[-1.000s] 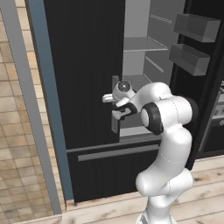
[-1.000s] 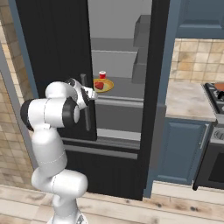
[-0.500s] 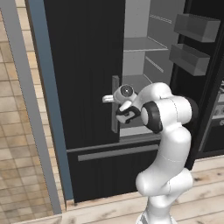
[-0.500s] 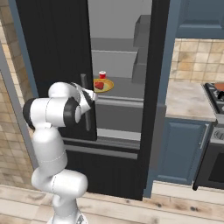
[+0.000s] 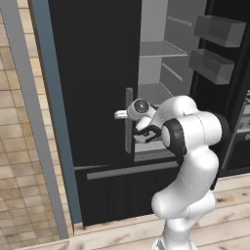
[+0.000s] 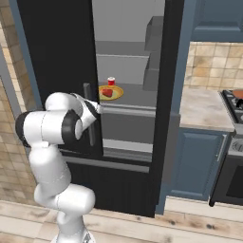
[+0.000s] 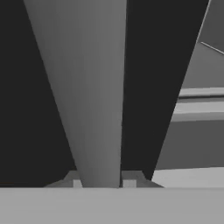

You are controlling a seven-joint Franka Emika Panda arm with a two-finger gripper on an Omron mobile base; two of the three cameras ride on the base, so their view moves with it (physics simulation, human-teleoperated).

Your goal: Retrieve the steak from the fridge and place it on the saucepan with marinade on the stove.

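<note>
The claw (image 7: 103,183) was clamped on the grey handle (image 7: 85,92) of the fridge's (image 5: 93,88) slightly open left door. In the hand view the bar ran up the middle of the frame from between the two pale grey tips, which pressed against it on either side near the bottom edge. In the left base view the hand sat at the centre of the frame, right against that upright handle (image 5: 129,119), with the white arm (image 5: 190,146) bulking up from the lower right.

The fridge's right door stood open, and its bins (image 5: 215,49) showed at the upper right of the left base view. The pale grey inside and its shelves were open to see.

The steak (image 6: 107,92) lay on a yellow-rimmed plate (image 6: 117,93) on a shelf (image 6: 135,97) inside the fridge, a little above centre in the right base view. A small red cup (image 6: 111,81) stood just behind the plate. The arm (image 6: 52,128) was at the left of that frame, lower than the shelf, its hand by the handle (image 6: 88,114) and apart from the plate.

At the far right edge of the right base view a corner of the stove (image 6: 233,99) showed, with something orange-brown on it, cut off by the frame, too little to tell more. A pale bench (image 6: 201,107) over blue cabinets (image 6: 197,161) lay between fridge and stove.
</note>
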